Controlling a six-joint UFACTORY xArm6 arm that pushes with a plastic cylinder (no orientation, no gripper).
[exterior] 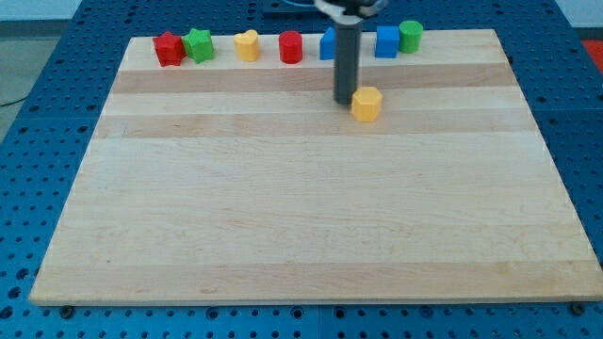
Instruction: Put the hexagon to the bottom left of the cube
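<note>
Pincer hardware is absent on this arm: it ends in a straight dark rod, so there is no opening to report and nothing can be held. Contact is by pushing only. My tip [345,101] rests on the wooden board [301,217], just beside the upper left face of the yellow hexagon [366,104]; whether it touches that face or stands a hair apart cannot be told.

The yellow hexagon lies alone, slightly below the row of blocks along the view's top edge. That row reads, from the view's left: a red block [169,48], a green star-like block [198,44], a yellow rounded block [247,45], a red cylinder [290,47], a blue block [327,43] largely hidden behind the rod, the blue cube [387,41], and a green cylinder [410,36].

Relative to the blue cube, the hexagon already sits lower and toward the view's left, near but not touching. I judge the placement largely achieved, possibly needing a minor trim.

Tip position on the upper left face suits a push toward the view's lower right. The row's neighbours stand clear above, so sideways drift would not disturb them.
</note>
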